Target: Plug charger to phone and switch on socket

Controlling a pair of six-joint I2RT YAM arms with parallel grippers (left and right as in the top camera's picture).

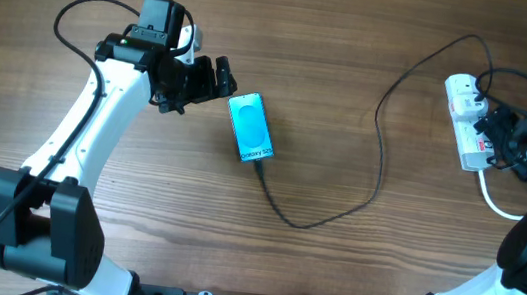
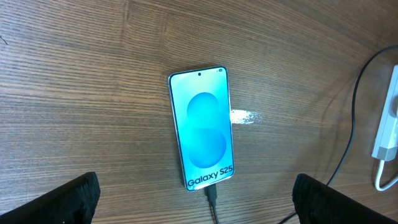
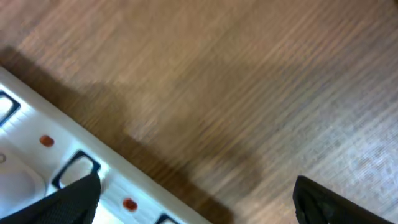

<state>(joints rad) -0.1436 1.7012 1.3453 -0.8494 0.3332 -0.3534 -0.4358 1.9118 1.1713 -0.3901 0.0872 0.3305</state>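
Phone (image 1: 251,129) lies flat on the table (image 1: 357,38), a bit left of centre. Charger (image 1: 381,152) meets the phone's near end, runs right along the table, then curves back to the socket (image 1: 466,120) at the far right. Left gripper (image 1: 213,79) sits just left of the phone's far end, apart from it. Right gripper (image 1: 498,138) sits over the socket's near end.

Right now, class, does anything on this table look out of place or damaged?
Only a whitish smear on the table beside the Galaxy S25 phone; scuff or glare, I cannot tell. Nothing else stands out.
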